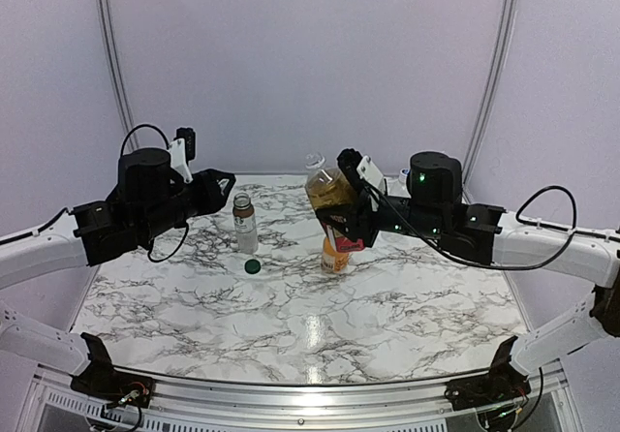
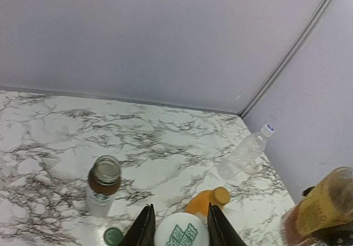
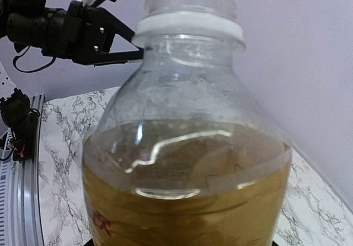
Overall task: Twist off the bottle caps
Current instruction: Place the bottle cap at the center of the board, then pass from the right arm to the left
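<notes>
My right gripper is shut on the amber tea bottle and holds it tilted above the table. The bottle fills the right wrist view; its mouth is open and my fingers are hidden behind it. My left gripper is shut on a white cap with green print, and it is raised at the left in the top view. The short clear bottle stands open, with the dark green cap on the table beside it. The orange juice bottle keeps its orange cap.
The tall clear bottle stands upright at the back right with its white and blue cap on. The orange juice bottle is right below the held tea bottle. The walls stand close behind the marble table.
</notes>
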You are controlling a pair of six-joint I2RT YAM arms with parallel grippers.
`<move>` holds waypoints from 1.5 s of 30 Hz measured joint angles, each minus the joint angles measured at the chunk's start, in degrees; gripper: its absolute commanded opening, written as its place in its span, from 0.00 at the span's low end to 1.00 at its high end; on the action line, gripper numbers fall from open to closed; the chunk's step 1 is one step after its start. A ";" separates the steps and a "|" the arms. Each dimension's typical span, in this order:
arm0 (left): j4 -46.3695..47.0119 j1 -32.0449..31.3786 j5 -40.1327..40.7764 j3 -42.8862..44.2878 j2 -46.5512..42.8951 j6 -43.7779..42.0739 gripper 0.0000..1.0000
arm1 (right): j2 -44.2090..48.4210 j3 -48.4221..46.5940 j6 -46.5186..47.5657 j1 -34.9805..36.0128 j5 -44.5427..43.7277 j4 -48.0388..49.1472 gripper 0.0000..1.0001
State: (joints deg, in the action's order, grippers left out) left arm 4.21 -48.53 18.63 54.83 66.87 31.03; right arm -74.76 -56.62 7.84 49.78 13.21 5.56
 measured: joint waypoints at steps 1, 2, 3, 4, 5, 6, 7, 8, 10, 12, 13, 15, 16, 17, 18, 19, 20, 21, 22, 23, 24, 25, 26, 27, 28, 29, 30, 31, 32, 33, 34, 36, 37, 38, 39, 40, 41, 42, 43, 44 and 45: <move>-0.46 0.94 0.57 -1.40 -0.68 -0.22 0.34 | 0.04 0.07 -0.26 -0.24 0.52 0.07 0.39; -0.74 2.29 1.11 -3.04 -1.18 -0.35 0.34 | 0.04 0.22 -0.44 -0.35 0.92 0.13 0.39; -1.01 3.52 1.53 -4.57 -1.40 -0.42 0.34 | 0.00 0.31 -0.59 -0.48 1.36 0.13 0.39; -1.27 4.66 1.88 -5.97 -1.44 -0.42 0.34 | -0.02 0.31 -0.70 -0.52 1.66 0.13 0.39; -1.53 5.75 2.16 -7.26 -1.31 -0.44 0.34 | -0.11 0.31 -0.79 -0.55 2.01 0.24 0.39; -1.62 6.54 2.40 -8.26 -1.18 -0.44 0.34 | -0.15 0.31 -0.83 -0.55 2.29 0.35 0.39; -1.64 7.67 2.47 -9.42 -0.81 -0.44 0.34 | -0.20 0.31 -0.94 -0.55 2.60 0.42 0.39; -1.64 8.33 2.47 -10.01 -0.28 -0.44 0.34 | -0.24 0.31 -0.98 -0.55 2.86 0.42 0.39; -1.36 9.73 2.45 -11.13 1.53 -0.44 0.34 | -0.31 0.31 -1.18 -0.55 3.26 0.42 0.39; -0.79 10.43 2.45 -12.24 3.06 -0.39 0.34 | -0.31 0.33 -1.31 -0.55 3.37 0.42 0.39; -0.55 10.56 2.45 -12.92 3.82 -0.37 0.34 | -0.31 0.35 -1.40 -0.55 3.41 0.42 0.39; -0.02 10.73 2.40 -14.38 5.18 -0.17 0.34 | -0.31 0.57 -1.57 -0.55 3.41 0.46 0.39; 0.48 10.78 2.38 -15.37 5.86 0.02 0.34 | -0.31 0.79 -1.62 -0.55 3.41 0.44 0.39; 0.90 10.78 2.32 -16.37 6.51 0.26 0.34 | -0.31 1.05 -1.64 -0.55 3.41 0.42 0.39; 1.36 10.78 2.23 -17.44 7.13 0.59 0.35 | -0.31 1.25 -1.68 -0.55 3.41 0.42 0.39; 1.73 10.78 2.14 -18.25 7.58 0.94 0.35 | -0.31 1.46 -1.75 -0.55 3.41 0.42 0.39; 2.23 10.78 1.97 -19.34 8.26 1.27 0.35 | -0.31 1.66 -1.77 -0.55 3.43 0.42 0.39; 2.49 10.78 1.88 -19.93 8.81 1.60 0.36 | -0.31 1.81 -1.79 -0.55 3.43 0.42 0.39; 3.10 10.78 1.75 -20.59 9.53 1.99 0.36 | -0.33 1.88 -1.81 -0.55 3.43 0.42 0.39; 3.43 10.78 1.51 -21.03 10.32 2.25 0.36 | -0.39 1.90 -1.81 -0.55 3.50 0.46 0.39; 3.72 10.78 1.29 -21.31 11.26 2.58 0.36 | -0.39 1.92 -1.81 -0.55 3.50 0.44 0.39; 3.96 10.78 1.09 -21.42 12.07 2.73 0.37 | -0.48 1.92 -1.81 -0.55 3.65 0.46 0.39; 4.42 10.78 0.85 -21.53 13.03 2.99 0.37 | -0.66 1.92 -1.81 -0.55 3.80 0.61 0.39; 4.74 10.78 0.72 -21.57 13.90 3.10 0.37 | -0.85 1.92 -1.81 -0.55 3.96 0.72 0.39; 4.96 10.78 0.66 -21.59 14.67 3.21 0.37 | -1.05 1.92 -1.84 -0.55 4.07 0.81 0.39; 5.22 10.78 0.57 -21.59 15.34 3.26 0.37 | -1.22 1.92 -1.84 -0.55 4.17 0.81 0.39; 5.46 10.78 0.48 -21.59 15.87 3.28 0.38 | -1.33 1.92 -1.86 -0.55 4.28 0.81 0.39; 5.66 10.78 0.46 -21.59 16.22 3.26 0.38 | -1.40 1.92 -1.86 -0.55 4.31 0.83 0.39; 5.90 10.78 0.44 -21.59 16.59 3.26 0.38 | -1.42 1.92 -1.86 -0.55 4.33 0.81 0.39; 6.05 10.78 0.37 -21.59 16.90 3.26 0.38 | -1.42 1.92 -1.86 -0.55 4.33 0.83 0.39; 6.19 10.78 0.33 -21.59 17.11 3.28 0.38 | -1.42 1.92 -1.88 -0.55 4.33 0.83 0.39; 6.27 10.78 0.11 -21.59 17.20 3.28 0.39 | -1.42 1.92 -1.88 -0.55 4.33 0.83 0.39; 6.38 10.78 -0.02 -21.59 17.18 3.28 0.40 | -1.42 1.92 -1.88 -0.55 4.33 0.83 0.39; 6.51 10.78 -0.20 -21.59 17.11 3.28 0.42 | -1.42 1.92 -1.88 -0.55 4.35 0.83 0.39; 6.54 10.78 -0.48 -21.59 16.96 3.23 0.44 | -1.42 1.92 -1.90 -0.55 4.37 0.83 0.39; 6.64 10.78 -0.81 -21.59 16.68 3.17 0.46 | -1.42 1.92 -1.95 -0.55 4.42 0.83 0.39; 6.71 10.78 -1.33 -21.59 16.31 3.06 0.49 | -1.42 1.92 -2.01 -0.55 4.50 0.83 0.39; 6.73 10.78 -1.86 -21.59 15.87 2.80 0.51 | -1.44 1.92 -2.05 -0.55 4.63 0.83 0.39; 6.78 10.78 -2.73 -21.59 15.19 2.58 0.54 | -1.49 1.95 -2.10 -0.55 4.90 0.92 0.40; 6.86 10.78 -3.74 -21.62 14.36 2.32 0.57 | -1.57 1.99 -2.14 -0.55 5.31 1.07 0.40; 7.13 10.78 -4.85 -21.64 13.33 2.05 0.61 | -1.73 2.10 -2.23 -0.55 5.86 1.27 0.40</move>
State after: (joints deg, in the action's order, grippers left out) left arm 11.33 -37.76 13.78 33.19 80.20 33.08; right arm -76.49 -54.52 5.61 49.23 19.07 6.83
